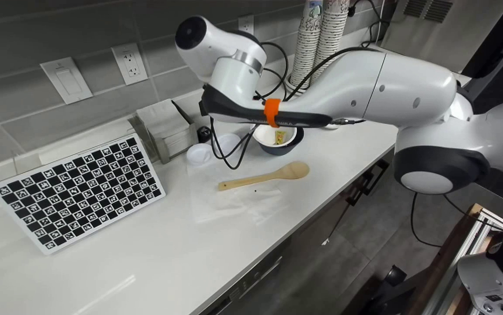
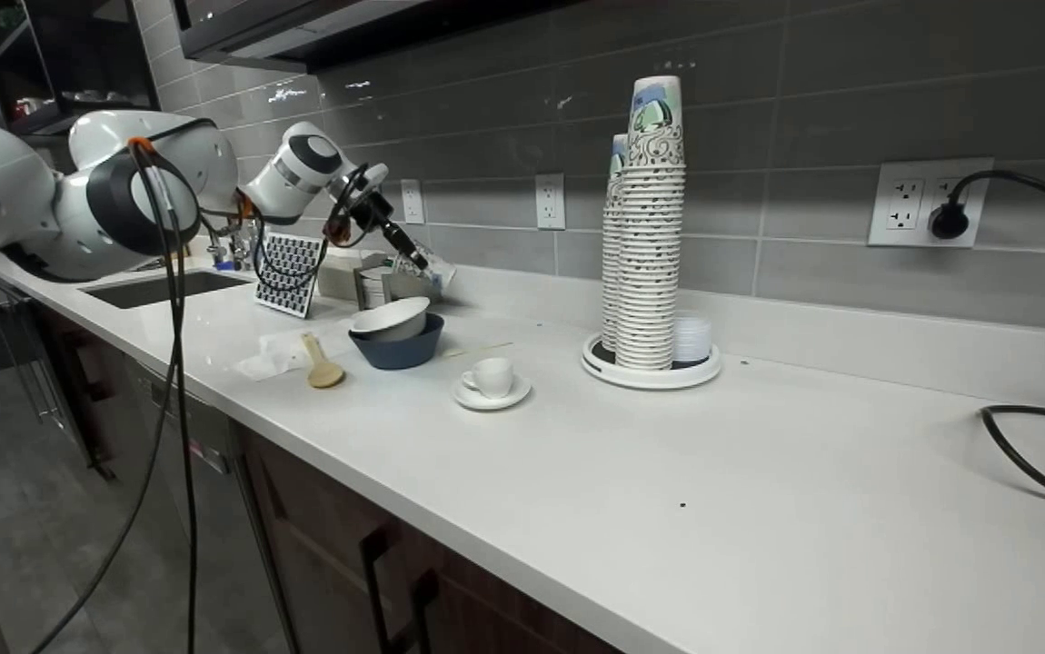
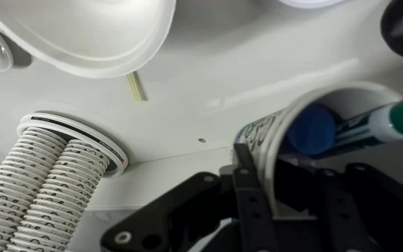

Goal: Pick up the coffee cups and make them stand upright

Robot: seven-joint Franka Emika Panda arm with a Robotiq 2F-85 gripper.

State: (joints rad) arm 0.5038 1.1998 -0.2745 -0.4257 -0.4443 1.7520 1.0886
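The end effector (image 3: 273,175) is clamped on the side of a paper cup (image 3: 266,133): in the wrist view one jaw lies outside, the other within the mouth, a hold that probably serves because the rim is thin and easy to pinch. The cup tilts, and a green marker (image 3: 380,124) pokes from it, so standing it upright likely needs a slow turn lest the marker slide out. Whether its base touches anything cannot be told. A white cup (image 2: 492,375) already stands upright on its saucer (image 2: 486,404), needing nothing. A white round (image 1: 199,154) beside the napkins (image 1: 164,113) may be another cup; its pose is unclear.

The white bowl (image 2: 391,319) rests tilted in the blue bowl (image 2: 404,351), most likely to save room. The stacks (image 2: 651,272) stand on a tray (image 2: 654,381) near the tile (image 2: 722,136), presumably handy yet out of the way. The checkered board (image 1: 81,194) is propped at a slant, perhaps so its pattern can be read.

The counter (image 1: 168,262) is white and glossy, with a spoon (image 1: 273,176) on a crumpled sheet (image 1: 229,208). Grey tile and outlets (image 2: 550,202) back it; dark cabinets (image 2: 313,509) and floor (image 2: 23,490) lie below.
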